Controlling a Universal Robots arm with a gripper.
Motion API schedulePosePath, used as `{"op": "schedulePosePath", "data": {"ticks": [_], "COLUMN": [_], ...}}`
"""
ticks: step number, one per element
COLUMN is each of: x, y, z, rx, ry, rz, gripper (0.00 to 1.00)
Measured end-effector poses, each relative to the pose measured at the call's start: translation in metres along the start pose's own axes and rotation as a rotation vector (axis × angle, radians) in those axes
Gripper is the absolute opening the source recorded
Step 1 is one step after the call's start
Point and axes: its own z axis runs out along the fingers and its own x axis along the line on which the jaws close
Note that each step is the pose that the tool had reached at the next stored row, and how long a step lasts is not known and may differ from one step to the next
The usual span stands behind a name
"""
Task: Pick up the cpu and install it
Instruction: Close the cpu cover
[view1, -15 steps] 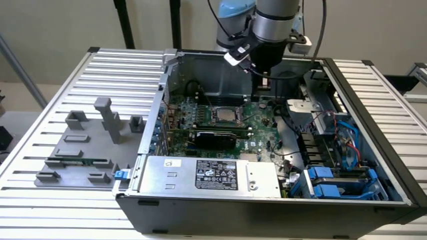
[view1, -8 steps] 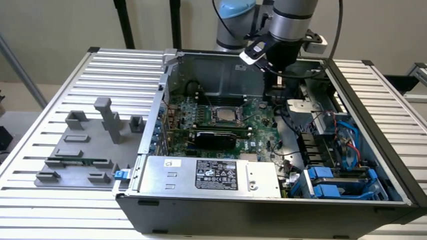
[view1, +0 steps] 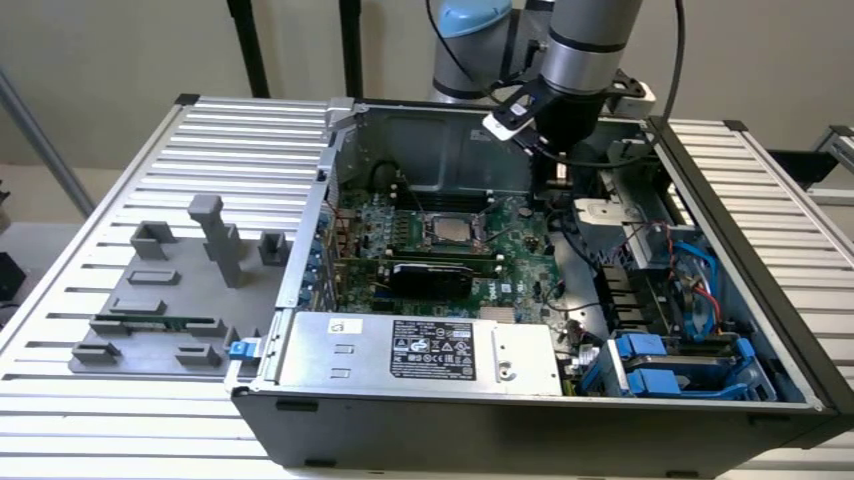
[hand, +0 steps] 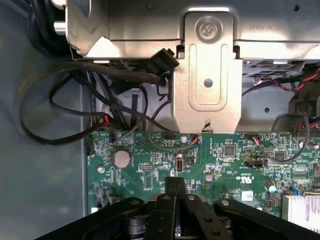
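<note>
The cpu (view1: 453, 229), a small silver-grey square, lies flat inside the black socket frame on the green motherboard (view1: 514, 240) in the open computer case. My gripper (view1: 557, 178) hangs above the board's edge on the exterior view's right, apart from the cpu. In the wrist view the gripper (hand: 175, 183) is shut, its black fingers pressed together with nothing between them, over the green motherboard (hand: 150, 165) below a metal bracket (hand: 207, 80).
A silver power-supply box (view1: 420, 350) fills the case's front. Blue drive bays (view1: 667, 365) and cables sit at the exterior view's right. A grey fixture (view1: 167, 300) holding a green memory stick (view1: 154, 323) stands on the slatted table left of the case. Black cables (hand: 75, 100) loop beside the bracket.
</note>
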Motion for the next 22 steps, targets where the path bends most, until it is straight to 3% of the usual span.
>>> {"op": "schedulePosePath", "data": {"ticks": [6, 8, 10, 16, 19, 22], "x": [0.0, 0.0, 0.0, 0.0, -0.001, -0.001], "y": [-0.0004, -0.0015, -0.0034, -0.0135, -0.0221, -0.0327], "z": [0.0106, 0.0128, 0.0137, 0.0145, 0.0146, 0.0151], "rx": [0.0012, 0.0061, 0.0193, 0.078, 0.0961, 0.1099], "ry": [0.0001, -0.0002, -0.0005, -0.0025, -0.0029, -0.0031], "rz": [0.0, 0.0, 0.0, -0.001, -0.001, -0.001], "gripper": [0.11, 0.11, 0.11, 0.11, 0.11, 0.11]}}
